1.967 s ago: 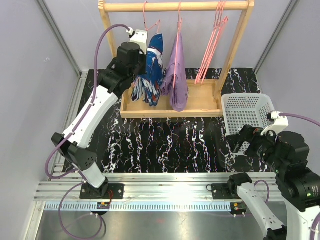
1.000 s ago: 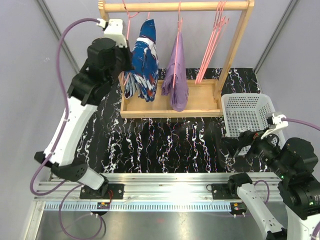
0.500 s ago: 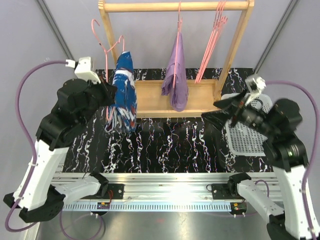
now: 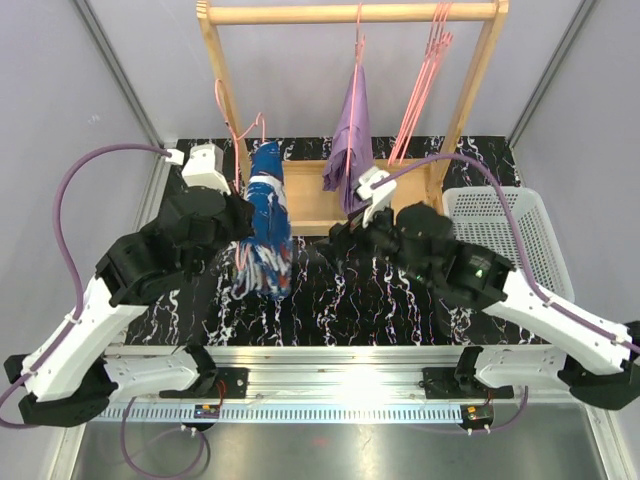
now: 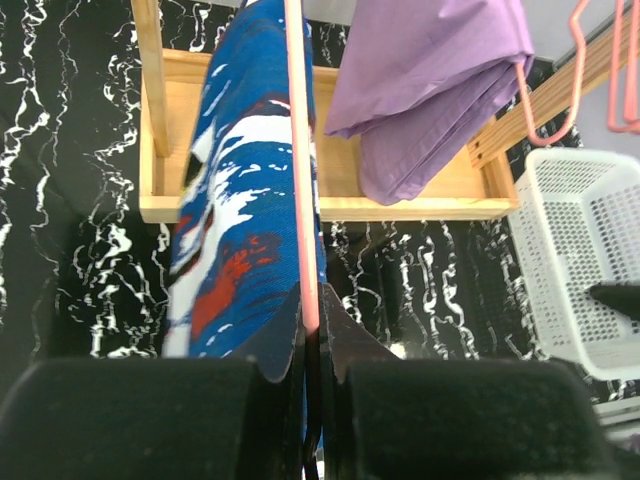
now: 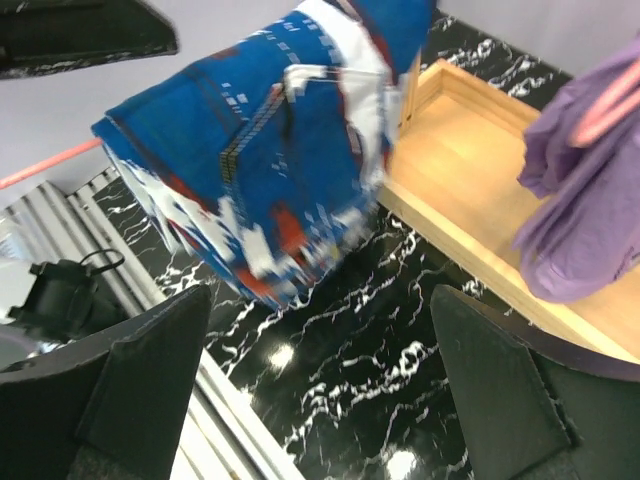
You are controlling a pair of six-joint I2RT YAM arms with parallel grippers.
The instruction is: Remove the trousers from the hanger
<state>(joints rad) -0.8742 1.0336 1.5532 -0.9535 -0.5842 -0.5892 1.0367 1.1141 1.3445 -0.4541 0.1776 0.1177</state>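
My left gripper is shut on the pink hanger, which is off the rail and held over the table in front of the rack. The royal blue patterned trousers drape over that hanger and also show in the left wrist view and the right wrist view. My right gripper is open wide and empty, just right of the blue trousers and apart from them; it shows in its own view. The lilac trousers hang on another pink hanger on the rail.
The wooden rack stands at the back with its tray base and several empty pink hangers. A white basket sits at the right, partly behind my right arm. Grey walls close in both sides.
My left arm lifted the hanger with the blue trousers off the rail and brought it forward. My right arm swung from beside the basket to the middle, next to the blue trousers.
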